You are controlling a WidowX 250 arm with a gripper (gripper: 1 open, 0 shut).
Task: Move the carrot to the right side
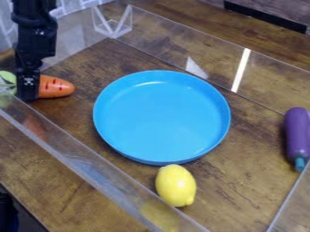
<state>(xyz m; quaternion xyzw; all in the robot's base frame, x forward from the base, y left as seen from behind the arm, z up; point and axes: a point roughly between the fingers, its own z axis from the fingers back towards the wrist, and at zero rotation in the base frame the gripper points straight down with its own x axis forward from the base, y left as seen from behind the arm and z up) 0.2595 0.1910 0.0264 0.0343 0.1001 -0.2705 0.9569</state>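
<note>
We have the claw (27,91) down at the leafy end of the carrot (53,87), over at the left of the surface (85,68), left of the blue plate (161,118) and just inside the clear wall (91,168); its jaws look closed on the carrot, which has already shifted with the claw. The relation that matters is this: the orange body runs rightward from the claw, its long axis roughly left to right, with the blunt tip pointing toward the plate and the green top on the claw's left side; the fingers seem to sit across the narrow join between the two. Closing there has, we judge, caught the carrot by its end, so the body may swing or droop when raised; a small shift to the right before closing would have put the grip nearer the middle.
</note>
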